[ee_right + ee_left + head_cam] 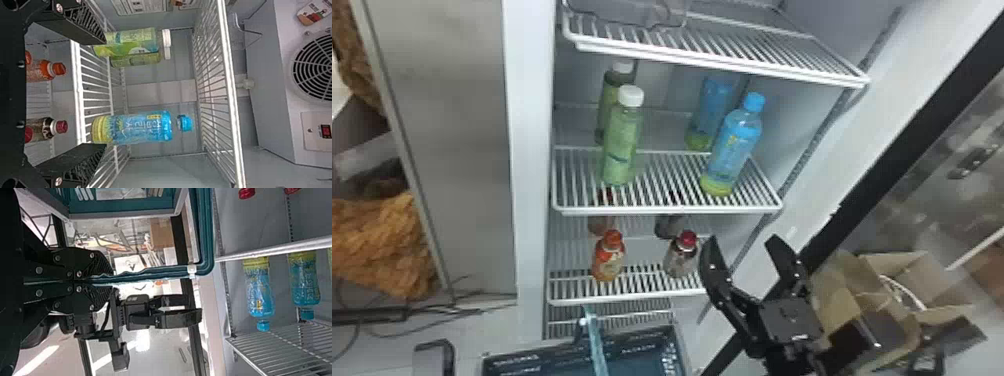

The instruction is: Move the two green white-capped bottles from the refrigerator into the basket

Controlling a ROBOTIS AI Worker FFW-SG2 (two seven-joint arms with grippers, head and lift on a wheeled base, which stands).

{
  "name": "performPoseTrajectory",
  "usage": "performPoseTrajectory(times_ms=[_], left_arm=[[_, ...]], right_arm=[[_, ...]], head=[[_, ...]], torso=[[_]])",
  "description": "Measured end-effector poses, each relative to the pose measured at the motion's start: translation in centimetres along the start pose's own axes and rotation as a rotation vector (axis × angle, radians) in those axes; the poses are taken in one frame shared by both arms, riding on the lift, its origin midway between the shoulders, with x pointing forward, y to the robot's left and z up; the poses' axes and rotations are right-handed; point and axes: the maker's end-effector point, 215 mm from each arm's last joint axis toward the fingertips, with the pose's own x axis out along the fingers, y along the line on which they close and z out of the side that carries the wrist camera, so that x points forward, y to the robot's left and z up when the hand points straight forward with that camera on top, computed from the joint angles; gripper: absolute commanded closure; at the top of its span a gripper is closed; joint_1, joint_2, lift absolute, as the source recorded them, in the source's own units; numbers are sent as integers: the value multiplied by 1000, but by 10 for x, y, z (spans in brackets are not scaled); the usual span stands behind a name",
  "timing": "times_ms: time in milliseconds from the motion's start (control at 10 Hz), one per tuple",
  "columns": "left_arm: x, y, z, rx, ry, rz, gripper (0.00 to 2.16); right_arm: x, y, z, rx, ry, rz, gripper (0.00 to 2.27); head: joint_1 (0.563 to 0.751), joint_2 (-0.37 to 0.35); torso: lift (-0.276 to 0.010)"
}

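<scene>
In the head view a green white-capped bottle (622, 145) stands upright on the fridge's middle shelf; a second, dimmer one (608, 102) shows behind it, perhaps a reflection. My right gripper (739, 240) is open and empty, lower and to the right of them. From the right wrist view, that gripper (105, 93) faces the shelf, with the green bottle (133, 37) beside one finger's tip. The teal basket (632, 352) is below the shelves. Seen from the left wrist, my left gripper (107, 280) is shut on the teal handle (156, 272) of the basket.
A blue bottle (734, 145) stands right of the green one on the same shelf. Below are an orange-capped bottle (608, 257) and a red-capped bottle (682, 255). The upper shelf's edge (722, 65) overhangs them. Cardboard boxes (897, 300) lie behind the right arm.
</scene>
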Motion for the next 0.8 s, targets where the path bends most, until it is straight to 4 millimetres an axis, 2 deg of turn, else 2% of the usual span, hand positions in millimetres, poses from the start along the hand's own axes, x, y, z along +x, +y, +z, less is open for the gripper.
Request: performPoseTrajectory(times_ms=[300,800], left_arm=[[0,-1,2,4,-1,0,1165],[2,-1,2,10,9,1,1165]], right_arm=[[22,5,-12,3,-9,24,102],[60,11,-12,-16,-47,84,99]], head=[[695,-350],[695,-350]], torso=[[-4],[-4]])
